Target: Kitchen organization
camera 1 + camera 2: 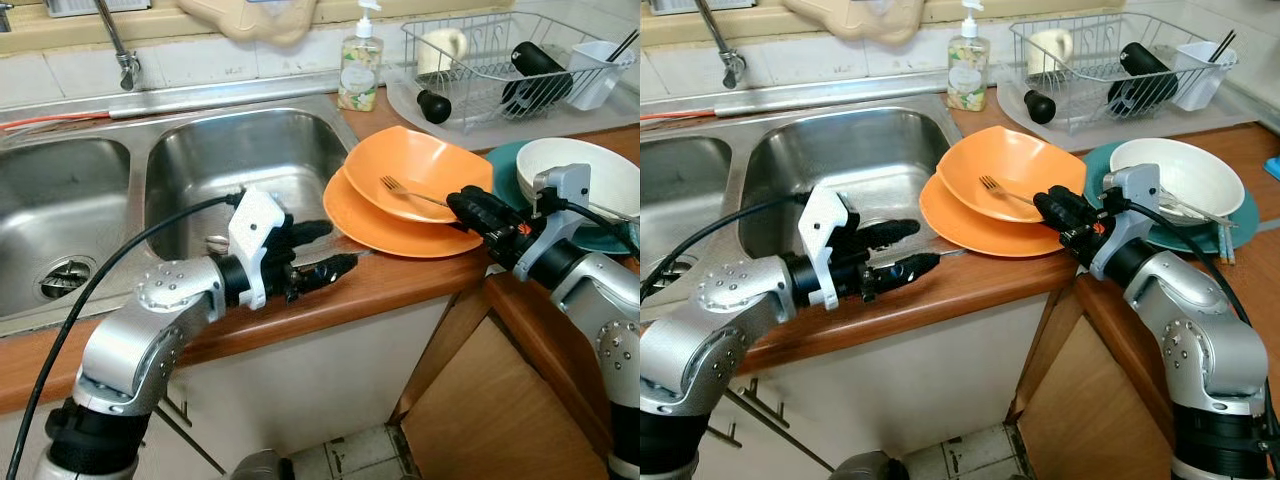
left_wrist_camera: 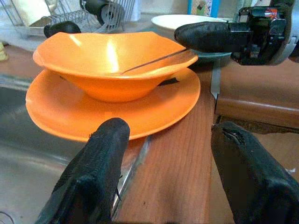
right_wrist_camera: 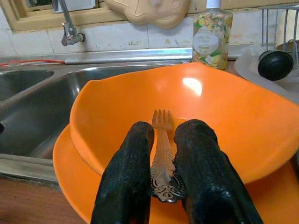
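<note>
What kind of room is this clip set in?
A home kitchen, most likely: a double steel sink set in a wooden counter, a dish rack and a soap bottle. The right hand grips a fork in an orange bowl.

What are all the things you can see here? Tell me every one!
sink: 1, steel, two basins, left
tap: 1, silver, behind sink
soap bottle: 1, clear, behind sink
orange plate: 1, counter beside sink
orange bowl: 1, on the plate
fork: 1, silver, in bowl, gripped
white bowl: 1, on teal plate, right
dish rack: 1, wire, back right
left gripper: jaws open, over counter edge
right gripper: jaws shut on fork
</note>
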Robot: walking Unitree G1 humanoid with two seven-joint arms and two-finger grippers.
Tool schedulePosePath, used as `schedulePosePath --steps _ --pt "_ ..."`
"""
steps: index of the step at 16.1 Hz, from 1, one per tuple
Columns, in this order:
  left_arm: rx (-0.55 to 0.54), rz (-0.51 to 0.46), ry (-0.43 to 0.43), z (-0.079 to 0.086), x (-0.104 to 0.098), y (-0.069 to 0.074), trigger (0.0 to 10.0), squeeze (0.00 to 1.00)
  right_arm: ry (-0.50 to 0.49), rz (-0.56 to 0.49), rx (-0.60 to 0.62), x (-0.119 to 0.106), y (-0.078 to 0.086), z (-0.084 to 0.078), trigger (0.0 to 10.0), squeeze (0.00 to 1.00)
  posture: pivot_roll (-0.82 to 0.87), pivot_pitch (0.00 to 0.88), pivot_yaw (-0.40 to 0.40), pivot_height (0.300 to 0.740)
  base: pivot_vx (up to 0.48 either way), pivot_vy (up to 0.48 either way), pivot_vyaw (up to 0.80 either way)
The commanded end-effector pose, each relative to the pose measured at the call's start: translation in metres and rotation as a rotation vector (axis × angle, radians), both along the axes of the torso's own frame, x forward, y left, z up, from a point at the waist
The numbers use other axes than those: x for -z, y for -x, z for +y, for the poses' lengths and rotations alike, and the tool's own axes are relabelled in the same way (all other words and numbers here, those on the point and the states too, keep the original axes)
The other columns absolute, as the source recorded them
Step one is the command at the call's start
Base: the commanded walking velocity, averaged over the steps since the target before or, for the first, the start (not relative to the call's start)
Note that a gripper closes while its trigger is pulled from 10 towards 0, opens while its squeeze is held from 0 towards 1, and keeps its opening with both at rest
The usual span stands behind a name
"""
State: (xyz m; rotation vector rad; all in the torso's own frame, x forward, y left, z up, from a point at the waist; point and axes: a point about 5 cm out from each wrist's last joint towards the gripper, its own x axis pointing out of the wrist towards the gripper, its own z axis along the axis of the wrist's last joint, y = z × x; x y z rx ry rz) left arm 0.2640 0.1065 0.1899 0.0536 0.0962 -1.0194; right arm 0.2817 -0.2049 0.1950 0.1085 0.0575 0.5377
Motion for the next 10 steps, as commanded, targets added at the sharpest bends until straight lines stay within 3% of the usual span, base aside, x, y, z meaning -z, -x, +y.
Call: schedulePosePath --steps 1,10 --pt "0.008 -0.001 -0.01 -0.0049 -0.0004 -0.0012 10.0 0.0 -0.007 -0.035 0.014 -0.008 0.0005 -0.0033 0.0 0.0 0.0 0.0 0.036 0.716 0.0 0.0 0.0" --pt "-0.005 -0.018 0.0 -0.0148 -0.002 -0.0025 10.0 0.0 -0.026 -0.038 0.031 -0.0111 -0.0025 -0.0064 0.0 0.0 0.01 0.0 0.008 0.716 0.0 0.0 0.0"
